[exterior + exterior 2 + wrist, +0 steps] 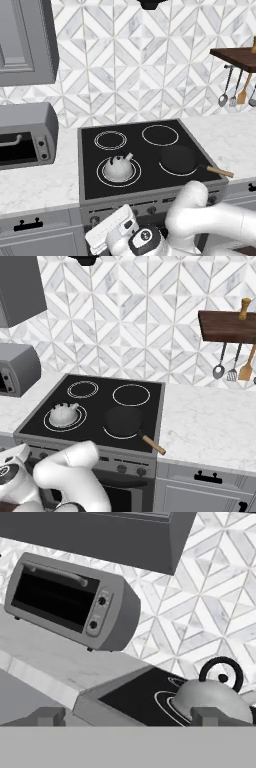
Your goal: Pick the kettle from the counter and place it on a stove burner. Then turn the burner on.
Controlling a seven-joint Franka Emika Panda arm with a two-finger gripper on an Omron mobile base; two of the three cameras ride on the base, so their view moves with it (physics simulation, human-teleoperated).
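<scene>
The white-grey kettle [119, 168] [63, 414] [212, 701] stands upright on the large double-ring stove burner [102, 176] [80, 418] at the cooktop's front left. Its dark arched handle rises over the dome. My gripper [129, 717] hangs in front of the stove, above the cooktop's level, and looks across it towards the kettle. Its fingertips [47, 716] stand wide apart with nothing between them, so it is open. The white hand [111, 229] shows in front of the stove's front panel. The marble counter [35, 185] [210, 426] flanks the stove on both sides.
A black frying pan [178, 160] [124, 421] with a wooden handle sits on the front right burner. A grey toaster oven [25, 135] [70, 604] stands on the left counter. Knobs [120, 468] line the stove front. Utensils [235, 90] hang under a shelf at the right.
</scene>
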